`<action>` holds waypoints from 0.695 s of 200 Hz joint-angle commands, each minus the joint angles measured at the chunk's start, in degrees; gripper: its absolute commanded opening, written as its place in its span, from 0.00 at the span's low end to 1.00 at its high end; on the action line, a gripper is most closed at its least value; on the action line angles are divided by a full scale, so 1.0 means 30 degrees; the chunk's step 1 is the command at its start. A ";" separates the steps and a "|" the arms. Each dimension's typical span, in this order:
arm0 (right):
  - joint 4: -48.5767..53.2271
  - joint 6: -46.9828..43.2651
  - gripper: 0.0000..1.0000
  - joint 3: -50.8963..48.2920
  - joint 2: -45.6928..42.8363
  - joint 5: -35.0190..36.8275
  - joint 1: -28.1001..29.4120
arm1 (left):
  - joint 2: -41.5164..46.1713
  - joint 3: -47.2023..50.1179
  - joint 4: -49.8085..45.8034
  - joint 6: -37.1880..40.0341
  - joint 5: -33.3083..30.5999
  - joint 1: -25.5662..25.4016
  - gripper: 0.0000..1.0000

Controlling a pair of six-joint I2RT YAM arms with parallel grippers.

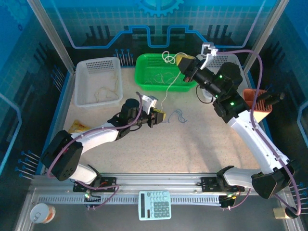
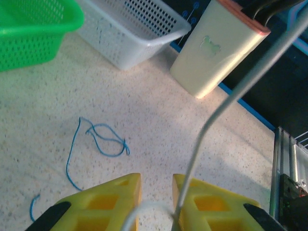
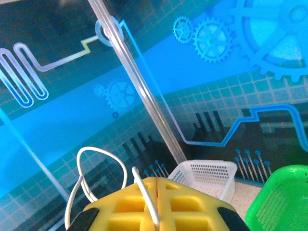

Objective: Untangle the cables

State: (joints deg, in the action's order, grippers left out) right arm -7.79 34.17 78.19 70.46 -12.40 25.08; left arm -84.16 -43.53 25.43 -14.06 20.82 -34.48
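Worktop [image 1: 202, 144]: speckled beige, with both arms reaching over it from the near edge
Green basket [image 1: 142, 72]: at the far edge, centre, with a few thin pale cables [image 1: 161, 77] lying inside
White basket [image 1: 98, 64]: at the far left, just beside the green basket, with yellowish cables [image 1: 108, 90] loose on its floor
Cream container [image 1: 255, 98]: orange-rimmed, at the right edge of the worktop
Calculator [image 1: 155, 204]: pale blue, on the rail strip in front of the arm bases, between them
Right end effector [image 3: 156, 185]: raised above the right end of the green basket; its 2 yellow fingers are pressed together on the white cable [image 1: 167, 91], which curls into small loops just above them
Left end effector [image 2: 156, 202]: low over the middle of the worktop; its 2 yellow fingers stand a narrow gap apart, and the white cable passes through that gap along the inner face of 1 finger
White cable: runs in 1 line from the left end effector up to the right end effector
Blue cable [image 2: 103, 142]: lies loose on the worktop just ahead of the left end effector, in 1 small curly loop with a long tail, apart from the white cable
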 commanded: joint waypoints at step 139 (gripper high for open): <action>-0.1590 0.0093 0.00 0.2222 0.2528 0.2108 -0.0961 | 0.1222 0.1766 0.0265 -0.0904 -0.1769 -0.0036 0.42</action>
State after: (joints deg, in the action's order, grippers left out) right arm -10.22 34.52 83.90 75.46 -9.56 22.76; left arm -84.71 -38.39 27.20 -16.60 19.84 -34.46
